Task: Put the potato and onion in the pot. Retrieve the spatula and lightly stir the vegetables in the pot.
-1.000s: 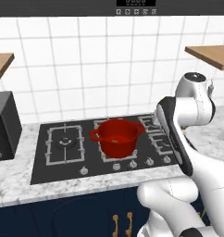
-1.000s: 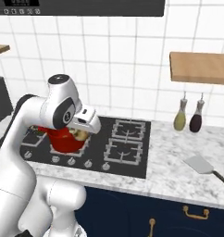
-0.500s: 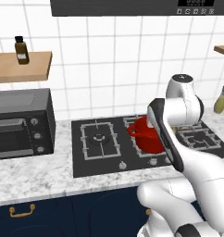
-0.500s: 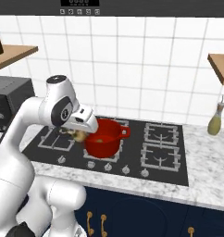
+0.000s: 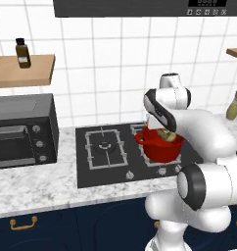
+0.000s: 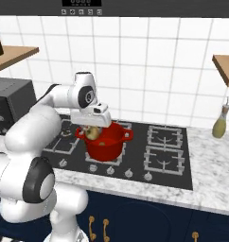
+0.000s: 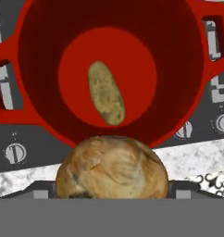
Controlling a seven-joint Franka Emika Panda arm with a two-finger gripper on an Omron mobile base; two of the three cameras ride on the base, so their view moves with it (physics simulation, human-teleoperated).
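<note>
Bright even rendered light, soft faint shadows, no glare, slightly pixelated edges

The left base view is taken from behind the arm, facing forward and down at middle range, with the pot at about 3 o'clock of centre; the right base view is aimed likewise from the other side, the pot lying near 7 o'clock; the hob, pot and tiled wall are shared; the hand view is held close above the pot, looking down into it, rim toward 12 o'clock
</note>
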